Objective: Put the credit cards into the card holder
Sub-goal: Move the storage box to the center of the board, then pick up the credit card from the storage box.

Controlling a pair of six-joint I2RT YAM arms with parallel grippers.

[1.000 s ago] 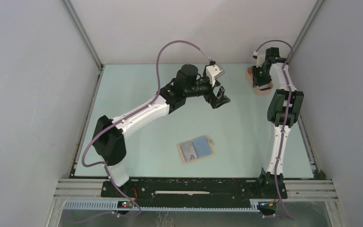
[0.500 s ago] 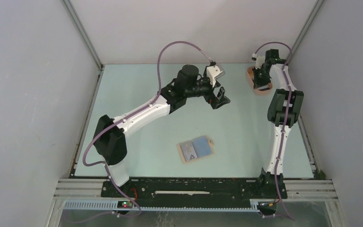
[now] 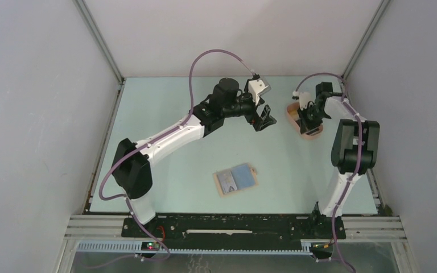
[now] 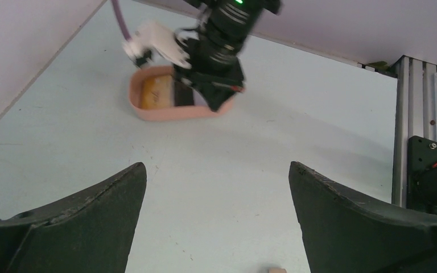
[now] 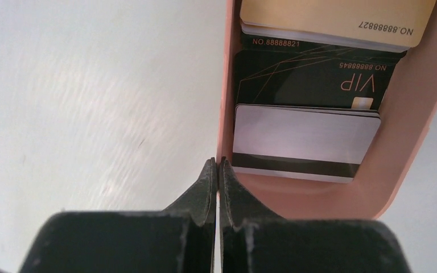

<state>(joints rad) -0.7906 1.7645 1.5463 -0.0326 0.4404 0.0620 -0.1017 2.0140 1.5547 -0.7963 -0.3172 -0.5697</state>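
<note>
The tan card holder (image 3: 236, 180) lies open on the table's near middle, with a blue and a grey card in it. More credit cards lie in a peach tray (image 3: 292, 114): a gold card (image 5: 341, 17), a black VIP card (image 5: 313, 77) and a silver card with a dark stripe (image 5: 304, 139). My right gripper (image 5: 217, 162) is shut, its tips pinching the tray's left rim (image 5: 226, 85). From above, the right gripper (image 3: 310, 116) sits over the tray. My left gripper (image 3: 263, 120) hangs wide open above the table, left of the tray, with nothing between its fingers (image 4: 108, 193).
In the left wrist view the tray (image 4: 165, 111) sits ahead with the right gripper (image 4: 216, 96) on it. A metal rail (image 4: 427, 102) borders the table's right side. Grey walls close in the back and both sides.
My right gripper has closed on the tray's rim. The tray has moved with it from the far right corner toward the near side. The left arm has not moved.
</note>
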